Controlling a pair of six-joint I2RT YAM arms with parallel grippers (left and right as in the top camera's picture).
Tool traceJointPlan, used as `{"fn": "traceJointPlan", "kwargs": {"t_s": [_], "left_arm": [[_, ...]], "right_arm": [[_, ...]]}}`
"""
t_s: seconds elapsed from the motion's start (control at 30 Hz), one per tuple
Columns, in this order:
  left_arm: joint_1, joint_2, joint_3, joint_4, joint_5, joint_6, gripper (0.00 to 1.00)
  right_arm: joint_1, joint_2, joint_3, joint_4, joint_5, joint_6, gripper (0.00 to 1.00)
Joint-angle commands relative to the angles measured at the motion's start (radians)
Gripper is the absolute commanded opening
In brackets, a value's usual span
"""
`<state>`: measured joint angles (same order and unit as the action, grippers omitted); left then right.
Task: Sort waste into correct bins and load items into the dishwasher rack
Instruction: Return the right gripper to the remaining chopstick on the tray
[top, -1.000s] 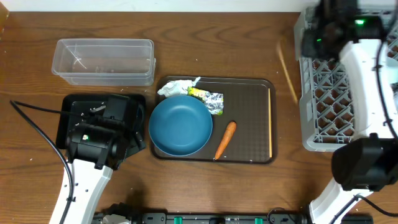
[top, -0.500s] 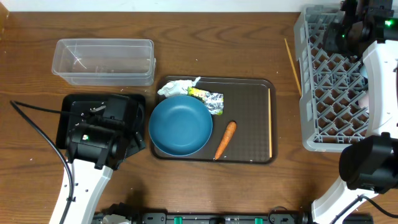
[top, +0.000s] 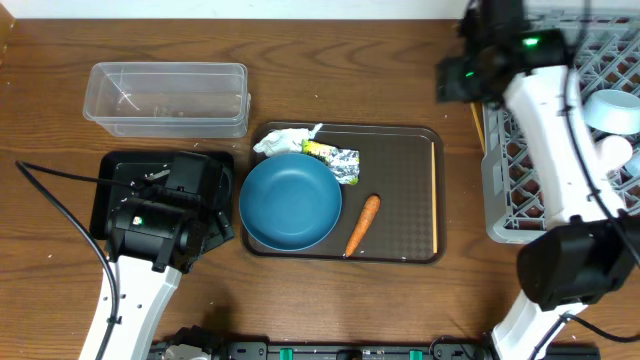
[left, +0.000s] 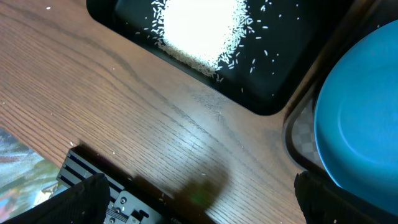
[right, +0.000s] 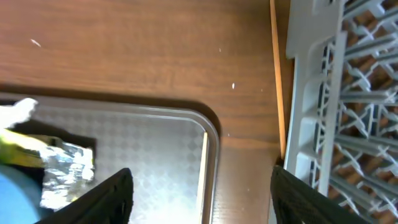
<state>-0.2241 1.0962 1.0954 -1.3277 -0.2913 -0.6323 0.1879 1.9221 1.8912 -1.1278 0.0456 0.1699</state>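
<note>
Right wrist view: the right gripper (right: 202, 186) hangs with jaws spread and empty above the gap between the brown tray (right: 149, 155) and the rack (right: 323, 93). One chopstick (right: 277, 81) lies on the table tight against the rack wall; the second chopstick (right: 203, 168) lies along the tray's right rim. Either seems the likely next pick. Set the fingers across the stick, not along it, and for the one by the wall, grip where a finger can still slip in. The left gripper (left: 199, 193) is spread wide, holding nothing, near the rice (left: 199, 28) in the black tray (left: 298, 62)
</note>
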Motion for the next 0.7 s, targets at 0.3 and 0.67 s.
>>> {"fn": "traceJointPlan", "kwargs": {"t_s": [0.3, 0.67], "left_arm": [[0.005, 0.001, 0.010, -0.003, -0.009, -0.013, 0.98], [0.005, 0.001, 0.010, -0.003, -0.009, -0.013, 0.98]], "right_arm": [[0.033, 0.207, -0.034, 0.107, 0.239, 0.013, 0.76], [-0.016, 0.264, -0.033, 0.223, 0.259, -0.031, 0.92]]}}
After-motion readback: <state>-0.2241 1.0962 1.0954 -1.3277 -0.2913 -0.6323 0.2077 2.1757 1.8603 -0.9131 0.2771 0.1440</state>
